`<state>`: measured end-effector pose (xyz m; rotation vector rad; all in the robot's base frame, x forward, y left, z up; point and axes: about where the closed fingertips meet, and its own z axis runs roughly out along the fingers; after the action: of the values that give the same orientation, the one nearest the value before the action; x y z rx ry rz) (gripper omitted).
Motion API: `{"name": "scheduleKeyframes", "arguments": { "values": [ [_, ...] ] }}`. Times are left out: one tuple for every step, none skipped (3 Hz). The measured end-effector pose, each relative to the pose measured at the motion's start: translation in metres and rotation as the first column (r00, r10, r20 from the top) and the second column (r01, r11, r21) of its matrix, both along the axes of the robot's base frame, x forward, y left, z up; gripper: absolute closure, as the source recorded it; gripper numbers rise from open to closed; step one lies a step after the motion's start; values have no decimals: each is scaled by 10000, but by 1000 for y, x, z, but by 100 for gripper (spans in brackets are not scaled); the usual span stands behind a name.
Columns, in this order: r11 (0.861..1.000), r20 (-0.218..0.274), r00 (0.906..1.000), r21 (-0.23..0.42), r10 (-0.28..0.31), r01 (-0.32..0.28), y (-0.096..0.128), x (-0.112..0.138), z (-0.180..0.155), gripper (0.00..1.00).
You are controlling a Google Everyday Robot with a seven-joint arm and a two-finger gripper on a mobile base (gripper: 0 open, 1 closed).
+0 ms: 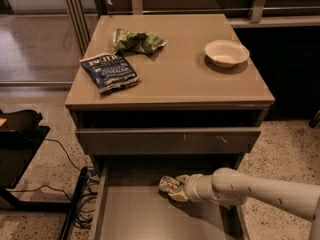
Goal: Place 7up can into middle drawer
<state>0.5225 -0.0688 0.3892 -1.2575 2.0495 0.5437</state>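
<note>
The 7up can (169,185) is silvery with green and a red spot. It sits in my gripper (176,189), which is shut on it. The gripper reaches in from the right on a white arm and holds the can just over the back part of the floor of the open middle drawer (145,214). The drawer is pulled out at the bottom of the cabinet, with a flat taupe-grey floor and thin side walls. The near end of the can is partly hidden by the fingers.
Above the open drawer is a drawer with a scratched front panel (170,140). On the cabinet top (180,79) lie a dark blue chip bag (109,72), a green wrinkly snack bag (138,41) and a white bowl (226,52). A black stand (20,149) and cables are at the left.
</note>
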Motion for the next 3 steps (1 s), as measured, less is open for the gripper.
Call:
{"name": "scheduleKeyframes", "arguments": {
  "values": [
    [9997, -115, 9998, -192, 149, -151, 5, 2, -14, 100],
    [9997, -119, 9998, -195, 160, -163, 6, 2, -14, 81],
    [9997, -119, 9998, -195, 160, -163, 6, 2, -14, 58]
  ]
}}
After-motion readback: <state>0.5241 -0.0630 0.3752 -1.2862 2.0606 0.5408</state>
